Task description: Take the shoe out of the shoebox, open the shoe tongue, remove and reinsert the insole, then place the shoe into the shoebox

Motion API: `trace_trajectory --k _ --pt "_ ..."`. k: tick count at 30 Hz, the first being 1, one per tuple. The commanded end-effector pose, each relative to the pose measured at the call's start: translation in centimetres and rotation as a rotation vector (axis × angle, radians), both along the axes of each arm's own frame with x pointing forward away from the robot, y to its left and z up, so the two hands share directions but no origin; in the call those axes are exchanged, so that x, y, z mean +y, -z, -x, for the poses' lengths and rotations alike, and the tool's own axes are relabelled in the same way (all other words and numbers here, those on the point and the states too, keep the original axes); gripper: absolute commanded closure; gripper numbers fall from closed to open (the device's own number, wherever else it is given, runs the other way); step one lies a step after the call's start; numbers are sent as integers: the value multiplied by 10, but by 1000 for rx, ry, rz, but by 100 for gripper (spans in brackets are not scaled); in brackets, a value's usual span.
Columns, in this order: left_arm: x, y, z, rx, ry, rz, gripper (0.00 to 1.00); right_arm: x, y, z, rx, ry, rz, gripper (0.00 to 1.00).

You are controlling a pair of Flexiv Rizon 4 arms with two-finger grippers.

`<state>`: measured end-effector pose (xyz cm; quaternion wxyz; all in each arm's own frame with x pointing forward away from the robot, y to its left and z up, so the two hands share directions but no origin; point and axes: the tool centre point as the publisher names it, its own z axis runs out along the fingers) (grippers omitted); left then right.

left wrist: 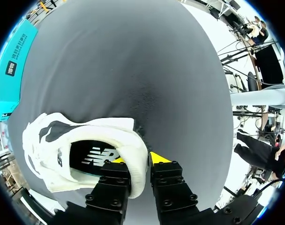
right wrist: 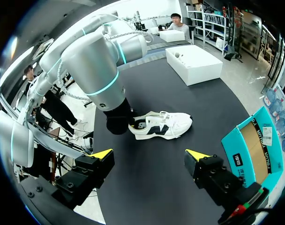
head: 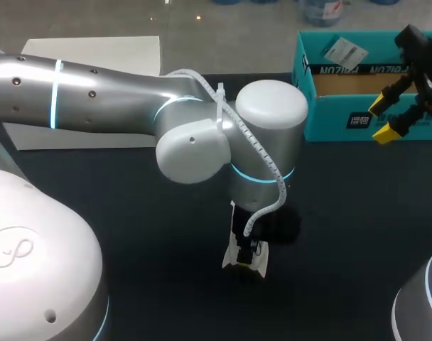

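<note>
Yellow-tipped, the left gripper (left wrist: pixel 138 158) is pinched closed on the heel collar of the white shoe (left wrist: pixel 105 127). One finger stands inside the opening above the dark insole (left wrist: pixel 81 152), and the other presses the collar from outside. The shoe sits on its sole on the black table (left wrist: pixel 147 70), out of the teal shoebox (left wrist: pixel 13 65) and well apart from it. From above, the left arm (head: pixel 131 99) hides most of the shoe, leaving only a white edge showing. The right gripper (right wrist: pixel 149 154) hangs high above the table, with its fingers spread wide and nothing between them. A white box (right wrist: pixel 194 63) stands on the table far from the shoebox.
</note>
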<state>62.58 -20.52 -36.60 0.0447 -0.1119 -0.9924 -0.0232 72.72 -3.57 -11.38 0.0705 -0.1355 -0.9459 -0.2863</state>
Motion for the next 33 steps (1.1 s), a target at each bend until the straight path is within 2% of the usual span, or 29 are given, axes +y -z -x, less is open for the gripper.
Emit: trace_trajectory --k 1,8,15,20,23,33 --pt "1 6 -2 7 19 16 100 0 1 -2 2 -1 3 0" --pt "17 -14 -7 19 60 25 100 0 1 -2 2 -1 3 0" --pt "50 -41 -34 11 0 26 100 0 1 -2 2 -1 3 0" --pt "65 -65 -52 13 -16 18 100 0 1 -2 2 -1 3 0" --pt "67 -81 -58 22 -10 20 100 0 1 -2 2 -1 3 0" --pt "54 -133 -64 -25 17 28 100 0 1 -2 2 -1 3 0"
